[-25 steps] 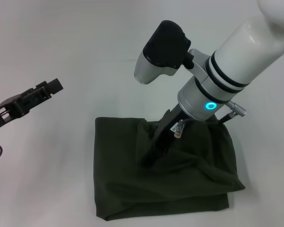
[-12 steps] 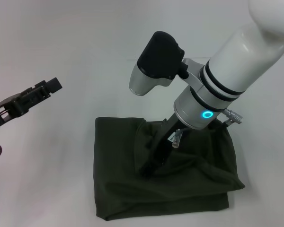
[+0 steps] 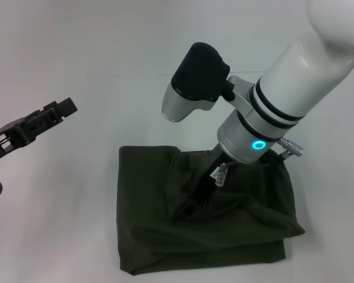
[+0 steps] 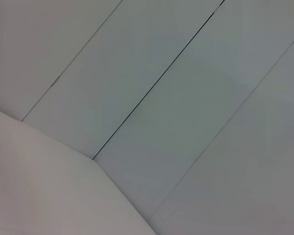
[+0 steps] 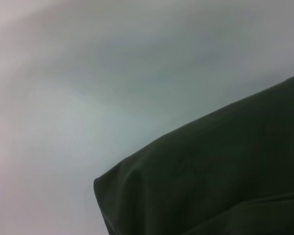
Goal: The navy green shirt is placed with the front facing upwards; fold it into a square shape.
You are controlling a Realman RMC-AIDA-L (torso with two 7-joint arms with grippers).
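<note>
The navy green shirt [image 3: 153, 236] lies on the white table as a rough square bundle with plain dark fabric up, near the front edge of the head view. Its right half is rumpled, with a raised ridge running up to my right gripper [image 3: 192, 202], which reaches steeply down into the middle of the bundle. The dark gripper blends with the cloth. A corner of the shirt [image 5: 225, 181] fills part of the right wrist view. My left gripper [image 3: 62, 109] hangs in the air to the left, well apart from the shirt.
The white table [image 3: 76, 47] spreads around the shirt on all sides. The left wrist view holds only pale panels [image 4: 186, 122] with thin dark seams. My white right forearm [image 3: 301, 71] slants across the upper right above the shirt.
My right arm has shifted slightly left, and its gripper has sunk lower into the shirt. The fabric ridge beside it has dropped a little. The left arm has not moved.
</note>
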